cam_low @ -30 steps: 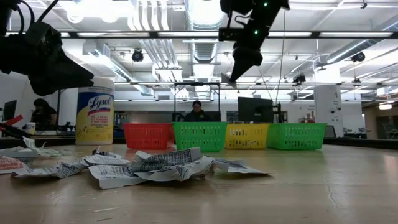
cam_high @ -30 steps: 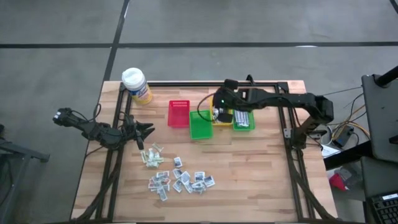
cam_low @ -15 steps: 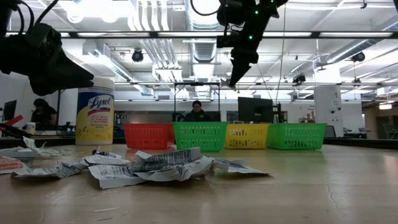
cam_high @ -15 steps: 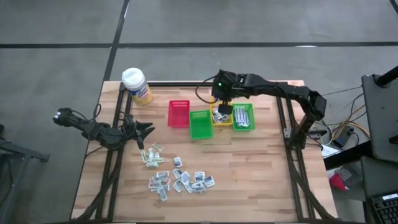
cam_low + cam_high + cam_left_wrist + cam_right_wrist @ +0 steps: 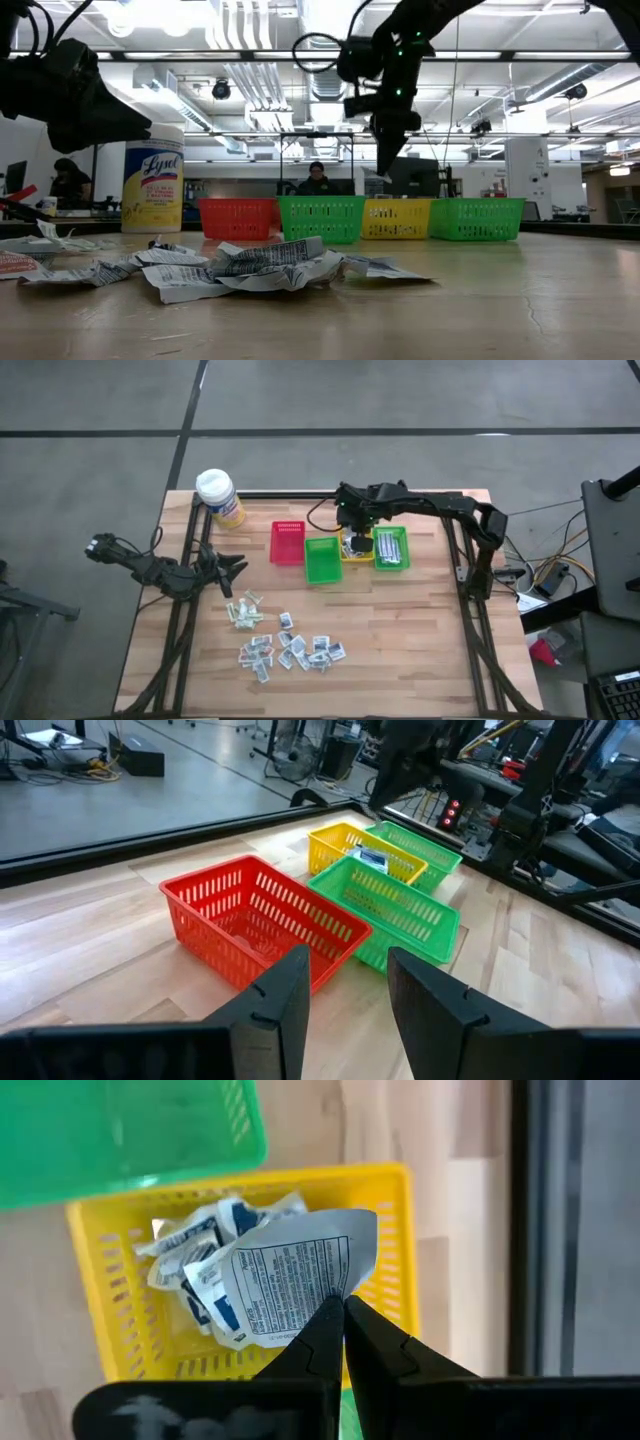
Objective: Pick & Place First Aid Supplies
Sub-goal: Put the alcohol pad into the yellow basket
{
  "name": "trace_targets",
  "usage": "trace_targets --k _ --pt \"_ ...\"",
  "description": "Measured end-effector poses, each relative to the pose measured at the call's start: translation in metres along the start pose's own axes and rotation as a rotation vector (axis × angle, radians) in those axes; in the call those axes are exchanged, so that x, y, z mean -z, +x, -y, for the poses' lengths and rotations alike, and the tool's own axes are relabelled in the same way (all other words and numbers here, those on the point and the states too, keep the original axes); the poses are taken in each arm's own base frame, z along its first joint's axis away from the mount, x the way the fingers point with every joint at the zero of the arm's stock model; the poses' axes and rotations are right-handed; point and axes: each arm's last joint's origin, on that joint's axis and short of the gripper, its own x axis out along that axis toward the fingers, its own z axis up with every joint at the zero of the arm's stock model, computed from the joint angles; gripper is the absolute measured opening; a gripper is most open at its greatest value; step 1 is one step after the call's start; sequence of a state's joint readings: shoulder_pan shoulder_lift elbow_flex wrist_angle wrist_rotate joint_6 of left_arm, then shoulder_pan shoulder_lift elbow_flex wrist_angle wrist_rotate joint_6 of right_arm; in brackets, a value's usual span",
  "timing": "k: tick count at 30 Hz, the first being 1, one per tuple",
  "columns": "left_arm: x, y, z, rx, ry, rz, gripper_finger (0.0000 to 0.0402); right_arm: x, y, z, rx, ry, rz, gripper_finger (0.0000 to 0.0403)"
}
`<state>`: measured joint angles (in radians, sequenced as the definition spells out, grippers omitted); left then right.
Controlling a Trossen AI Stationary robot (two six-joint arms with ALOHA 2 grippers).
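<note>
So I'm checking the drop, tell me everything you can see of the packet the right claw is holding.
The packet is a flat white sachet with fine black print and a blue patch at one end, slightly crumpled like thin foil or paper. The right claw, shut, pinches one edge of it; the rest hangs free. It is held above the yellow bin, which already contains similar packets. It doesn't appear to touch the bin.
</note>
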<state>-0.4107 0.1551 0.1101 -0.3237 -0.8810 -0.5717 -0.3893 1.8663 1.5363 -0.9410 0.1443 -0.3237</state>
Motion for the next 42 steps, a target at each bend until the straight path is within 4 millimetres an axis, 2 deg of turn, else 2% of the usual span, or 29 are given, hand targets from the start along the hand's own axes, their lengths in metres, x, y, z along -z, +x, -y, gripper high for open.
trace_targets --k 16,42 --pt "0.000 0.000 0.000 -0.001 -0.005 0.001 0.0131 -0.001 0.049 -0.007 -0.061 -0.017 -0.126 0.0008" --pt "0.000 0.000 0.000 -0.001 -0.004 0.001 0.0131 -0.004 0.049 -0.006 -0.053 0.052 -0.130 0.0009"
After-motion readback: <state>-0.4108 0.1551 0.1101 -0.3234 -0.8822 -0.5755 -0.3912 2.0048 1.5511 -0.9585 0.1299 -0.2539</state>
